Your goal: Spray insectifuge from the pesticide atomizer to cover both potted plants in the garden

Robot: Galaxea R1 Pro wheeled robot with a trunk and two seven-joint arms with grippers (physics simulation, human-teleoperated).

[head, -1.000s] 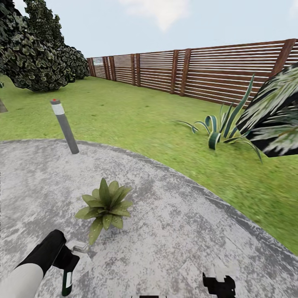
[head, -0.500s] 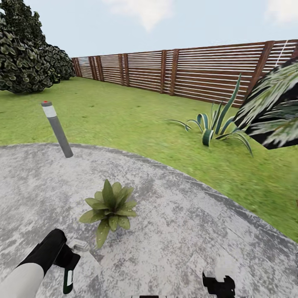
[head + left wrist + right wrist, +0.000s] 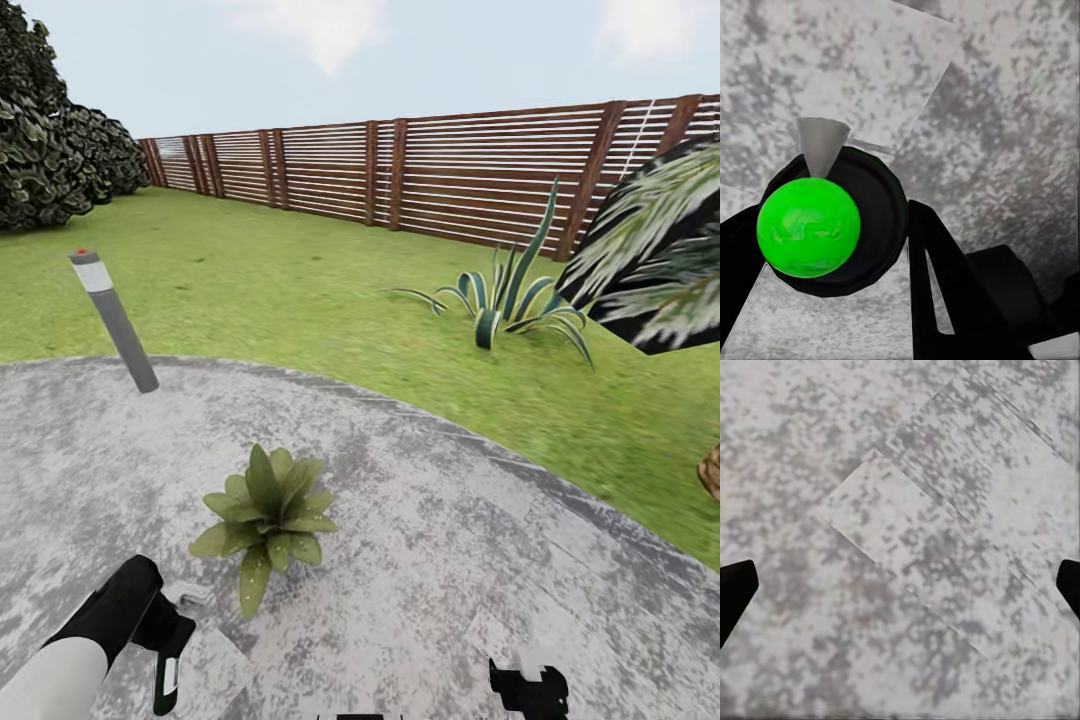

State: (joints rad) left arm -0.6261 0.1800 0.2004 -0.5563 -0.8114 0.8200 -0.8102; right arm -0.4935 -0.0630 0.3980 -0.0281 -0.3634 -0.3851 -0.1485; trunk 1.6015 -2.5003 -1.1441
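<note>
Far left: dark shrubs (image 3: 50, 150), cut by the frame edge. Grey bollard (image 3: 112, 320) with pale band and red cap, leaning, base at the edge of the paving (image 3: 420, 560).

Bottom left: left arm (image 3: 70, 650) entering from the corner, mostly cut off. Left gripper (image 3: 832, 247) clamped on the atomizer (image 3: 832, 225); in the wrist view black fingers (image 3: 945, 292) sit either side of a dark round body with a bright green ball on top and a grey cone nozzle. In the head view only a dark-green bottle with a white label (image 3: 164, 680) hangs below the wrist, grey trigger part beside it; gripper itself hard to make out there.

Centre-left: one plant (image 3: 265, 515) on the paving, just ahead of the atomizer, apart from it. Pot hidden under the leaves.

Centre: lawn (image 3: 300, 290) behind, slat fence (image 3: 450, 175) across the back.

Right of centre: striped agave (image 3: 505, 295) on the grass. Bottom: right gripper (image 3: 530, 690), half cut off by the frame; in its wrist view only two black fingertips (image 3: 735, 589) at opposite edges, spread wide, bare paving between.

Far right: blurred palm fronds (image 3: 660, 250), clipped; a brown scaly bit (image 3: 712, 470) at the edge, unclear.
</note>
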